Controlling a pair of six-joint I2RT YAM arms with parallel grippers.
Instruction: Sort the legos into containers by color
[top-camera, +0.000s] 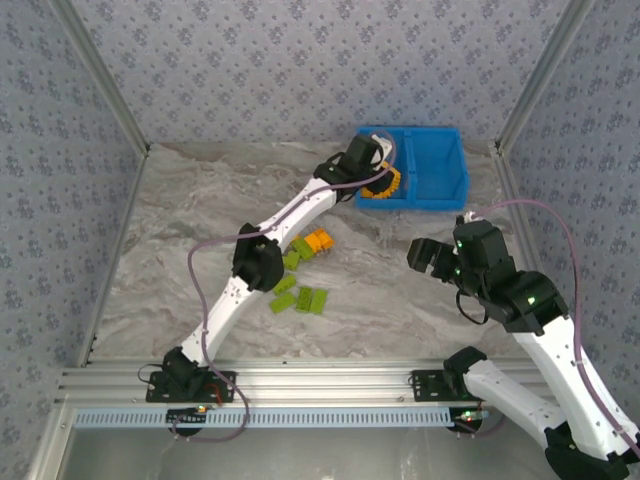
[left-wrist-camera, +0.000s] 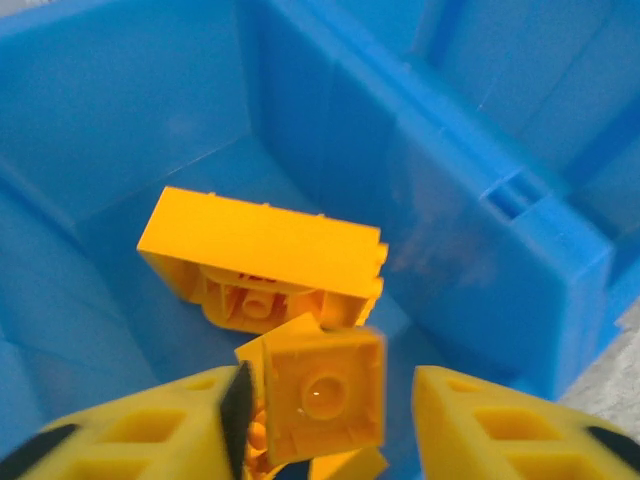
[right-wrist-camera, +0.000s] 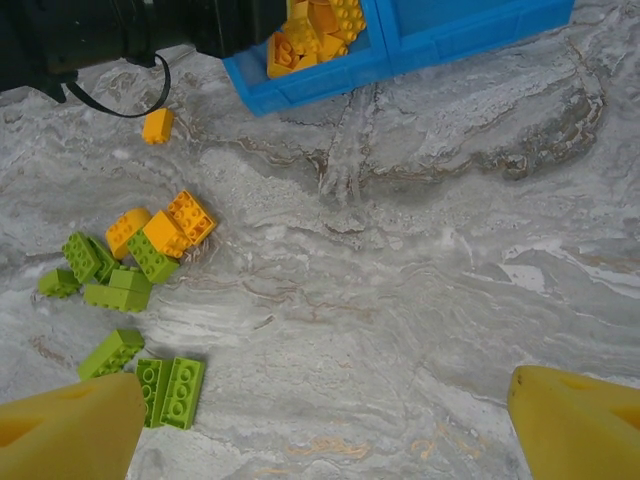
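My left gripper (top-camera: 378, 172) hangs inside the left compartment of the blue bin (top-camera: 440, 160). In the left wrist view the gripper (left-wrist-camera: 330, 402) is open. A small square orange lego (left-wrist-camera: 322, 395) lies against its left pad, with a clear gap to the right finger. A longer orange lego (left-wrist-camera: 262, 255) rests below on the bin floor (left-wrist-camera: 120, 290). Green legos (top-camera: 300, 290) and a few orange ones (top-camera: 318, 242) lie on the table. My right gripper (top-camera: 425, 255) hovers open over bare table (right-wrist-camera: 325, 420) with nothing between its fingers.
The right wrist view has green legos (right-wrist-camera: 170, 390) at lower left, orange ones (right-wrist-camera: 180, 225) above them and a lone orange piece (right-wrist-camera: 157, 125) near the bin (right-wrist-camera: 330, 75). Orange legos (right-wrist-camera: 315, 30) are piled in the bin. Patterned walls enclose the marble table.
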